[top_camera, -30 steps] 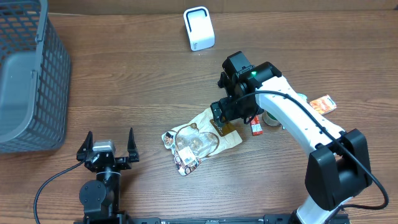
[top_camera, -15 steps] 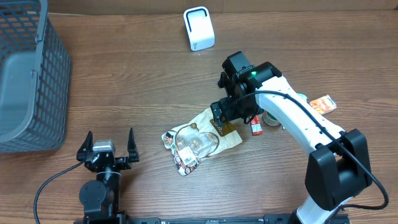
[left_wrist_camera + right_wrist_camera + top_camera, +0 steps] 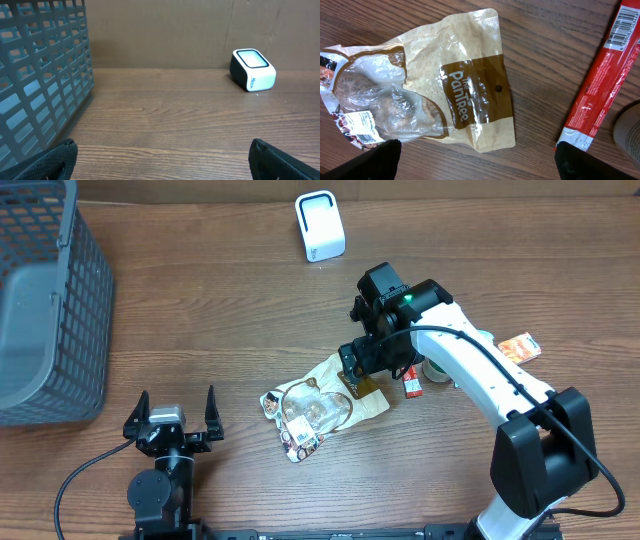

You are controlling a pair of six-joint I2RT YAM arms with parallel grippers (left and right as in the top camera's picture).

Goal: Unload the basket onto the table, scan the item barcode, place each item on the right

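right wrist view: right gripper (image 3: 479,162), released and empty, hovers over a tan-and-brown crinkly plastic bread bag (image 3: 450,90) flat on the wooden table (image 3: 545,45); likely light, soft, slippery, best pinched at its sealed edge.

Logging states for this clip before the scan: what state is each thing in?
Snack bag: lying flat, label up.
Red packet: lying flat, barcode up.
Scanner: upright.
Basket: upright.
Left tool: open, empty.
Right tool: open, empty, over the snack bag.
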